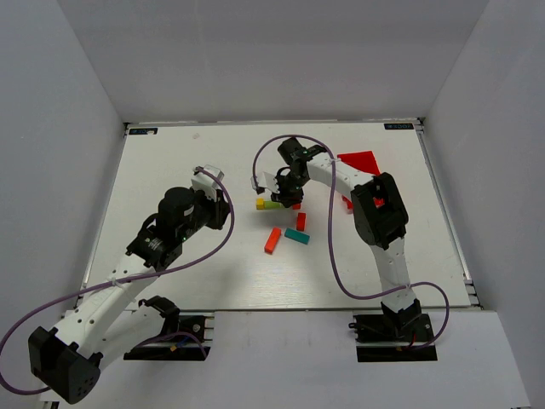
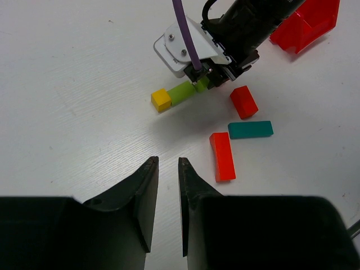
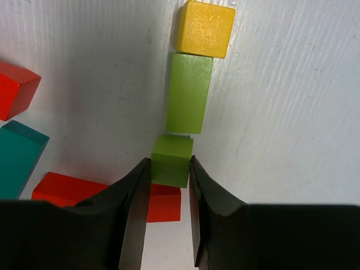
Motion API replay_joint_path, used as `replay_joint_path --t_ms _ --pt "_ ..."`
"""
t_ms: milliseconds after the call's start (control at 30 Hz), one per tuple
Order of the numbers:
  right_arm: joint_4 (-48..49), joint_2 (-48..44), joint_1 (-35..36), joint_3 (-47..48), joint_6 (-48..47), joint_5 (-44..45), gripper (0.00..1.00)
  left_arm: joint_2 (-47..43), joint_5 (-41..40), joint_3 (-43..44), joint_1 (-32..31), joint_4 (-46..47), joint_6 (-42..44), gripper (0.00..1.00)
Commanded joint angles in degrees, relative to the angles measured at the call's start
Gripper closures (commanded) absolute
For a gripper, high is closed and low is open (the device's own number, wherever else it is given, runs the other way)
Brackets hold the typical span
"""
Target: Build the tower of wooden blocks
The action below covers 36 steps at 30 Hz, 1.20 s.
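Note:
A row of blocks lies flat on the white table: a yellow cube (image 3: 204, 28), a green block (image 3: 189, 93), then a green cube (image 3: 171, 160) at its end. My right gripper (image 3: 169, 169) is shut on that green cube, which touches or nearly touches the green block. A red block (image 3: 164, 202) shows just behind the cube between my fingers. The row also shows in the top view (image 1: 266, 204) and the left wrist view (image 2: 174, 95). My left gripper (image 2: 168, 163) is empty, its jaws a narrow gap apart, hovering back from the blocks.
An orange bar (image 2: 223, 156), a teal bar (image 2: 250, 129) and a red block (image 2: 243, 101) lie loose in front of the row. A red plastic bin (image 1: 358, 162) stands at the back right. The right arm's cable (image 1: 332, 256) loops over the table.

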Motion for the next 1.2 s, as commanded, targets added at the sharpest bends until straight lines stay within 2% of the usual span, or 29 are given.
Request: replay_joint_path --t_ms 0,1167 --pt "0.5 0.7 0.33 2.81 1.08 -0.09 0.94 -1.19 -0.24 0.47 0.33 -0.11 0.37 0.68" --pt "1.64 1.23 0.68 2.81 1.96 -0.27 0.91 -1.2 -0.24 0.47 0.33 -0.11 0.37 0.68"
